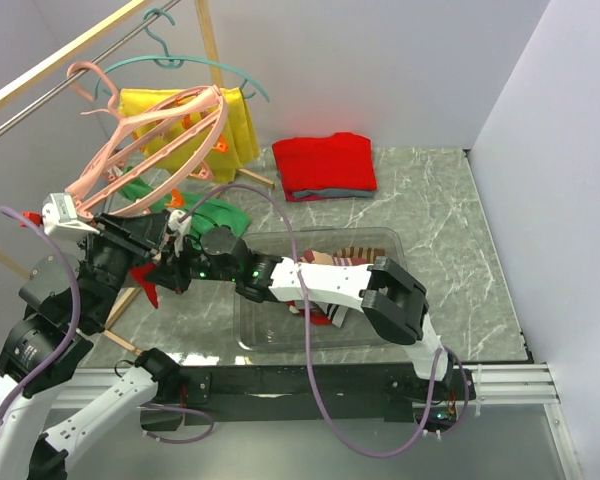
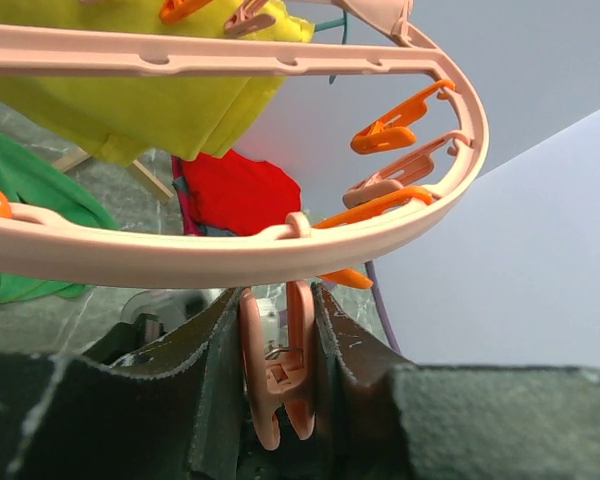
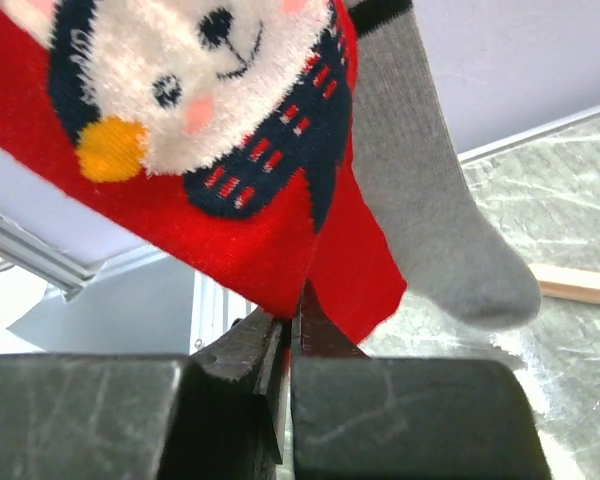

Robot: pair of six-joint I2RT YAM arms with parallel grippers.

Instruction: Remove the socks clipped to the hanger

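Socks first: the red sock (image 3: 250, 230) with the white figure fills the right wrist view. Its upper end is cut off by the frame, so the clip holding it cannot be seen. It hangs long axis downward, slanting from upper left to the lower edge, where the right gripper (image 3: 292, 320) has its fingers pressed together on the fabric. A grey sock (image 3: 430, 230) hangs just beside it, toe down and to the right, top also cut off.

From above, both wrists crowd together at the left table (image 1: 450, 220) edge, and only a scrap of red shows below them.

The hanger (image 2: 230, 262) hangs by its hook (image 1: 85, 75) from the rod (image 1: 40, 72). It is steeply tilted, and from above its long axis runs lower left to upper right. Its low rim arcs across the left wrist view. The left gripper (image 2: 278, 300) pinches a pink clip (image 2: 278, 385) dangling under that rim, one finger on each side; the clip's mouth is hidden below.

Striped socks (image 1: 355, 255) lie in the clear bin (image 1: 405, 245), partly hidden by the right arm.
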